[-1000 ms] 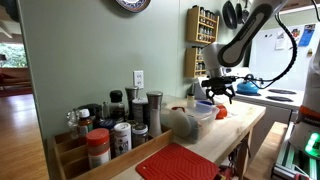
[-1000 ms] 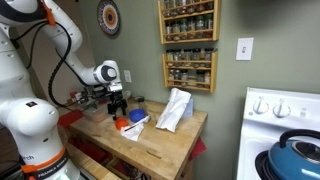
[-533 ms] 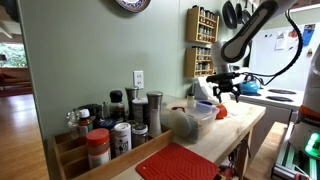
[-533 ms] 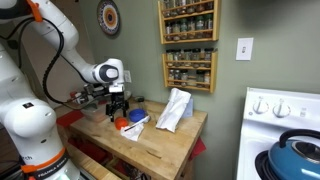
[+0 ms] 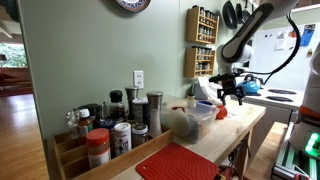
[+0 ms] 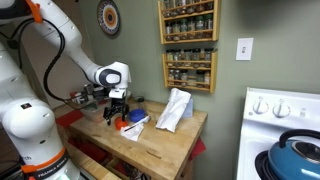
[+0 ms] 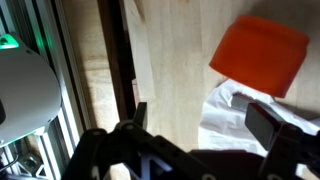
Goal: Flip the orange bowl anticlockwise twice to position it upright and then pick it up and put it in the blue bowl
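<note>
We see the gripper (image 7: 200, 114) hang above the wooden counter (image 7: 170, 60), jaws spread wide, holding and touching nothing. The orange bowl (image 7: 260, 55) lies on that counter, clear of both fingers (image 7: 268, 126).

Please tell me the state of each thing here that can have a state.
gripper: open, holding nothing, above the counter.
orange bowl: on the counter, not gripped; whether it is upright cannot be told.
red-capped jar: upright, cap on.
</note>
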Controlling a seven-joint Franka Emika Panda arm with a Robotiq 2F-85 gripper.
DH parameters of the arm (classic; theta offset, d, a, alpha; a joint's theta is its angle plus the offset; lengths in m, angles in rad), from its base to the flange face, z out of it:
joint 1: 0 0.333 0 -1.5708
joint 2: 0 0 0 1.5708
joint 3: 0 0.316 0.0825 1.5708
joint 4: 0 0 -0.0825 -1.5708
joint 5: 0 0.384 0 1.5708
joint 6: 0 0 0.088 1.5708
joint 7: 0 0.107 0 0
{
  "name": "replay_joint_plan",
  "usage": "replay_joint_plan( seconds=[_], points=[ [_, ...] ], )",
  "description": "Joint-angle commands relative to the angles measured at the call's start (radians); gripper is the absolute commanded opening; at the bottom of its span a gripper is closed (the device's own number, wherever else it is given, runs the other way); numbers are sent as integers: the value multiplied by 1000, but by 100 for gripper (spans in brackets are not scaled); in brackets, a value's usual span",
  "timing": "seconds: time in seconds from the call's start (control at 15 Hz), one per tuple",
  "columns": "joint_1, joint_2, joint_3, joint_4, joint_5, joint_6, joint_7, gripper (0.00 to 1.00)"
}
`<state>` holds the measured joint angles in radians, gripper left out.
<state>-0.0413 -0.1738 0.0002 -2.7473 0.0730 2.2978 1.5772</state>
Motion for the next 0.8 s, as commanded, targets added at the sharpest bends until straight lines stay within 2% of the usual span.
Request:
replay_joint_plan(
  seconds=[0.0, 0.47, 0.53, 0.73],
  points=[
    [4, 19, -27, 1, 158, 6, -127, 100],
    [2, 57, -37, 1, 335, 0, -272, 98],
    [4, 63, -37, 1, 360, 0, -296, 91],
    [5, 81, -35, 1, 419, -1, -354, 59]
  ],
)
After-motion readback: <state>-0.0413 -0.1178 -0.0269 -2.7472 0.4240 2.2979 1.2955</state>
